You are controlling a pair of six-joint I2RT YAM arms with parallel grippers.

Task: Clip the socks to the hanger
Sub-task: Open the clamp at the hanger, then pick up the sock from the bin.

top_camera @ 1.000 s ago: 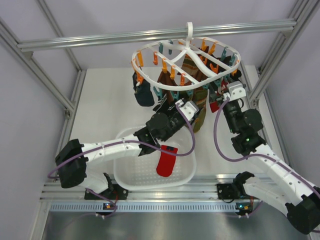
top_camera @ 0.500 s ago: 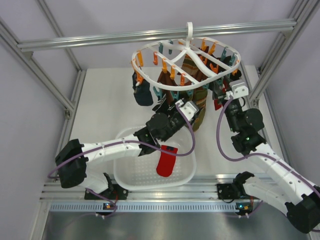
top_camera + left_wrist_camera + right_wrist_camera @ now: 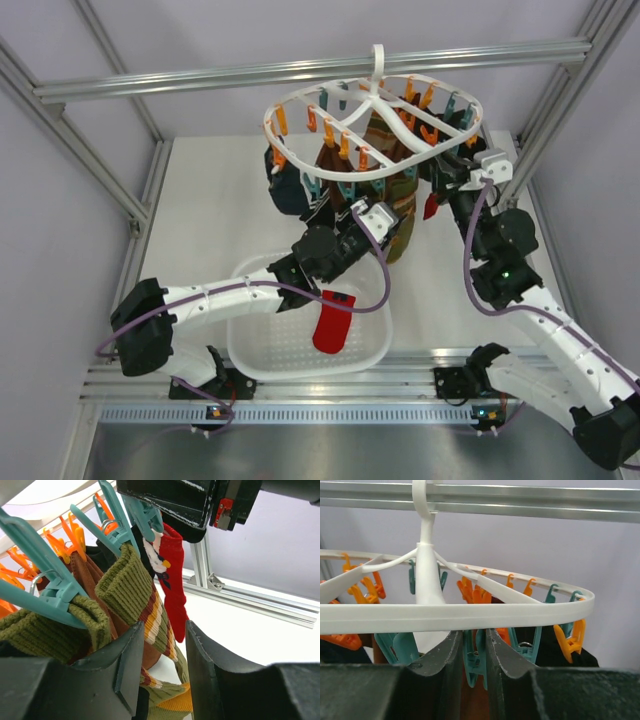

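Observation:
The white ring hanger (image 3: 375, 115) hangs by its hook from the top rail, with orange and teal clips around it. My right gripper (image 3: 458, 172) is under its right rim, shut on a teal clip (image 3: 476, 660) just below the ring (image 3: 470, 614). One red sock (image 3: 430, 206) dangles from a teal clip there; it also shows in the left wrist view (image 3: 172, 575). The second red sock (image 3: 333, 322) lies in the white basket (image 3: 255, 345). My left gripper (image 3: 340, 215) is open beside the hanging striped socks (image 3: 127, 587), holding nothing.
Brown-green striped socks (image 3: 397, 215) and dark socks (image 3: 288, 190) hang clipped under the hanger. Aluminium frame posts stand at the right (image 3: 545, 120) and left (image 3: 100, 170). The white tabletop (image 3: 215, 215) lies below.
My right gripper has risen and moved right, up to the hanger's rim, and the hanging red sock has lifted slightly. The left arm and the basket sock have not moved.

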